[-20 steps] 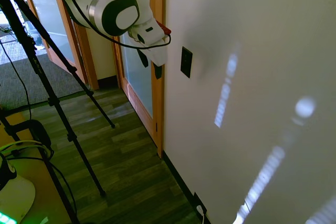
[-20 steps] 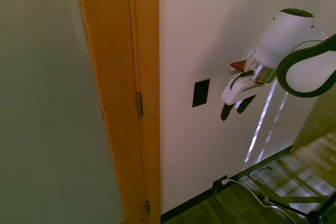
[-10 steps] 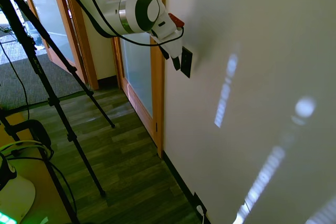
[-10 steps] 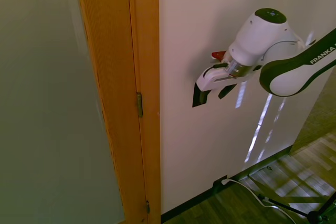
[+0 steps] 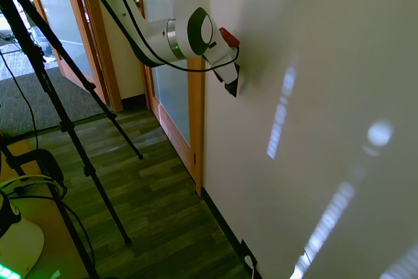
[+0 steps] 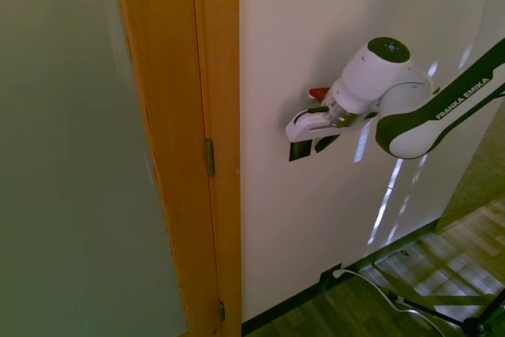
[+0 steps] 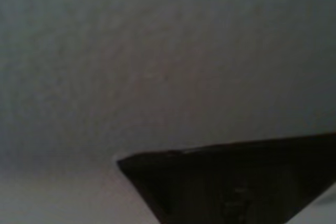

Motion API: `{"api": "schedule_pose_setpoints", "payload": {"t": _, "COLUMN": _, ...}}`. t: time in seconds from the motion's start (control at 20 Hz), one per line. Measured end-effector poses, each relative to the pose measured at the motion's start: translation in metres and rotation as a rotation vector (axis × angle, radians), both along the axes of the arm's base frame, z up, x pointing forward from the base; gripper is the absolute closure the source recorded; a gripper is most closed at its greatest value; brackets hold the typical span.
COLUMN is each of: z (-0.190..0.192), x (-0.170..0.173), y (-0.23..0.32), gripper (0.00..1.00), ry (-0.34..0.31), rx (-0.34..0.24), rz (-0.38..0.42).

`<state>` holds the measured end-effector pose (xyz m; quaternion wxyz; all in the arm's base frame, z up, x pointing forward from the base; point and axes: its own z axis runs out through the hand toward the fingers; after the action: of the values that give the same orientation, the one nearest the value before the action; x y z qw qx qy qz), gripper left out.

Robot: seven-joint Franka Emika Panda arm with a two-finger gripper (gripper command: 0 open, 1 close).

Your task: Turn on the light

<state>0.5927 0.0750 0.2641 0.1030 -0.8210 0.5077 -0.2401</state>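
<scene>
No lamp shows in any view. The light's switch [image 6: 297, 152] is a small black upright plate on the white wall, just right of the wooden door frame. My gripper [image 6: 312, 146] is pressed up against it, covering its upper part, so only the lower edge shows. Its dark fingers [image 6: 325, 144] stand slightly apart, open, with nothing held. In the first exterior view the gripper [image 5: 231, 84] hides the plate almost entirely. A dark, blurred wedge that looks like the switch plate [image 7: 231, 182] rises in the wrist view against grey wall.
A wooden door frame [image 6: 213, 116] with a frosted glass door [image 6: 71, 155] stands left of the switch. A dark outlet with a white plug [image 6: 331, 275] sits at the baseboard. Sunlight streaks [image 5: 279, 112] cross the wall above a wood floor [image 5: 150, 207].
The arm has swung toward the wall. The gripper went from hanging well clear of the switch plate to resting against it and covering most of it.
</scene>
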Motion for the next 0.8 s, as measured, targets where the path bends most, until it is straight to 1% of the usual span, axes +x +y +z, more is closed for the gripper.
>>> {"api": "schedule_pose_setpoints", "payload": {"t": 0.2, "z": 0.0025, "x": 0.0023, "y": 0.0035, "gripper": 1.0, "ry": -0.02, "rx": -0.003, "rz": -0.004}}
{"api": "schedule_pose_setpoints", "payload": {"t": 0.8, "z": 0.0028, "x": 0.0008, "y": 0.0023, "gripper": 1.0, "ry": -0.042, "rx": 0.004, "rz": -0.017}}
